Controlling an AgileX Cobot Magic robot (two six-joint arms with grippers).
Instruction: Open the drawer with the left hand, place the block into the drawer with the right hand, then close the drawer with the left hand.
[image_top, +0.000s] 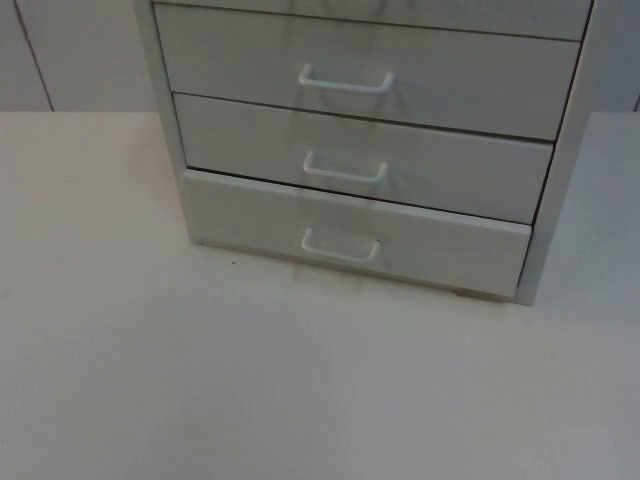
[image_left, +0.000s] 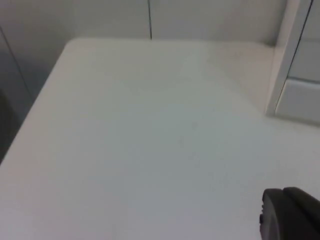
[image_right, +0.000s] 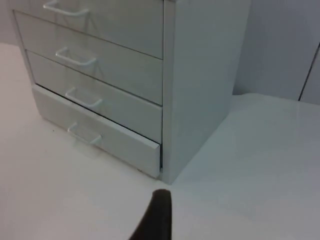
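A grey drawer cabinet (image_top: 370, 120) stands on the white worktop (image_top: 300, 390) with its bottom drawer (image_top: 350, 232) protruding slightly, no block visible, so the task seems either barely begun or finished; the left claw is shut; whether the right one is clenched cannot be told.

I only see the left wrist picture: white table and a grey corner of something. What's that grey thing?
Observer: A grey drawer cabinet; the top view shows its front, with white handles.
Operator: Is a drawer open?
Observer: The bottom drawer sticks out slightly past the ones above.
Operator: Where's the other arm?
Observer: The right gripper is above the table, near the cabinet's front right corner.
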